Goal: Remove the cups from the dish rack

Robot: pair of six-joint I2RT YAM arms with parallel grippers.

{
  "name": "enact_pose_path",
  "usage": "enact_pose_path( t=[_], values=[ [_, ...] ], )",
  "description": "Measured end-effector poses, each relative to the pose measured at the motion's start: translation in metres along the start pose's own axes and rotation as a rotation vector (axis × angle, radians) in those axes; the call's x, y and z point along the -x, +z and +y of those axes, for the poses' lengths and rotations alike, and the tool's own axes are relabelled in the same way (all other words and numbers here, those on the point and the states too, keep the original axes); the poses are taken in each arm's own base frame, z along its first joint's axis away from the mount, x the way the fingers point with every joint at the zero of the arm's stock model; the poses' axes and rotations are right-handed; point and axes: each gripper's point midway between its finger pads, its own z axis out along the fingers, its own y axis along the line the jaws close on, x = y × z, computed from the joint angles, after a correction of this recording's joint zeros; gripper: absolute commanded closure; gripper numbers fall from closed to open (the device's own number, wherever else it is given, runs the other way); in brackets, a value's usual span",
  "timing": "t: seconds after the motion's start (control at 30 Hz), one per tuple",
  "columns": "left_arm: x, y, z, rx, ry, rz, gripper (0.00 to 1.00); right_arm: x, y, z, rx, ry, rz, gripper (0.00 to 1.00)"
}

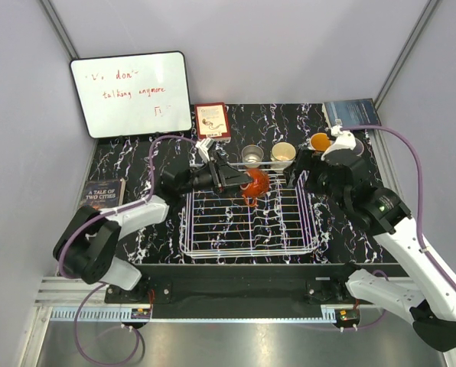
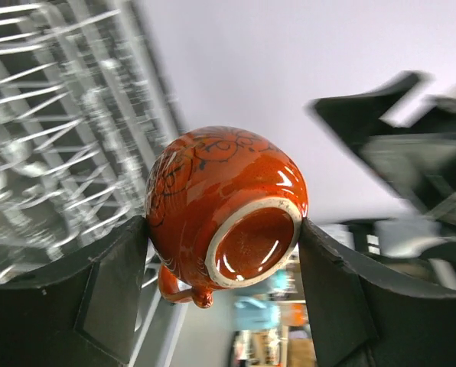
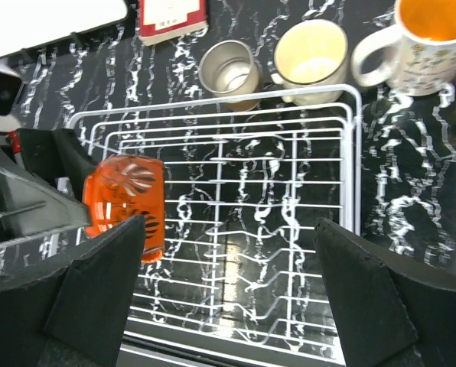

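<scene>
Currently the step in hand is lifting a cup out of the rack, and by the look of the wires it is the last one.

Top view.
- dish rack [image 1: 247, 229]: centre of the table. Its grid is bare except at the far middle part.
- orange-red cup [image 1: 257, 187]: over that far middle part, clamped in your left gripper [image 1: 249, 183].
- Already out, in a row just beyond the rack's far side: grey cup [image 1: 252, 155], cream cup [image 1: 282, 154] and, further right, orange-lined mug [image 1: 320, 141].
- Also present: whiteboard [image 1: 130, 93], far left.

Left wrist view.
- Orange-red cup: lying over, base toward the lens, handle low and left. It is pinched between the two fingers [image 2: 105, 290], one on each flank.
- Rack: blurred at upper left, apart from the cup. You cannot tell from here whether the cup has fully cleared the raised side.

Right wrist view.
- right gripper [image 3: 229, 222]: spread wide, holding nothing, hovering over the rack.
- Orange-red cup: at the rack's left edge, in the left gripper. No other cup shows on the grid.

Next move, as judged: carry the cup over the raised side and turn it upright. Set it on bare table to the left of the grey cup, then release. The hold is on a rounded, glazed body, so tilt slowly, because it may slip.
</scene>
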Motion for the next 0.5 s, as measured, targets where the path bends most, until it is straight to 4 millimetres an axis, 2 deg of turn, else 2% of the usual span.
enact_pose_path(
  t=[0.13,0.23,0.33,0.5],
  values=[
    [0.002,0.001,-0.013,-0.139,-0.075,0.004,1.00,-0.010,0.003,0.007,0.055,0.022,0.016,0.02],
    [0.000,0.004,-0.011,-0.181,-0.165,0.028,1.00,-0.013,0.002,0.015,0.107,0.046,0.018,0.05],
    [-0.003,0.003,-0.009,-0.189,-0.217,0.044,1.00,-0.010,-0.003,0.026,0.168,0.073,0.006,0.10],
    [-0.004,-0.001,-0.021,-0.233,-0.220,0.058,1.00,0.003,-0.014,0.052,0.303,0.129,-0.029,0.17]
  ],
)
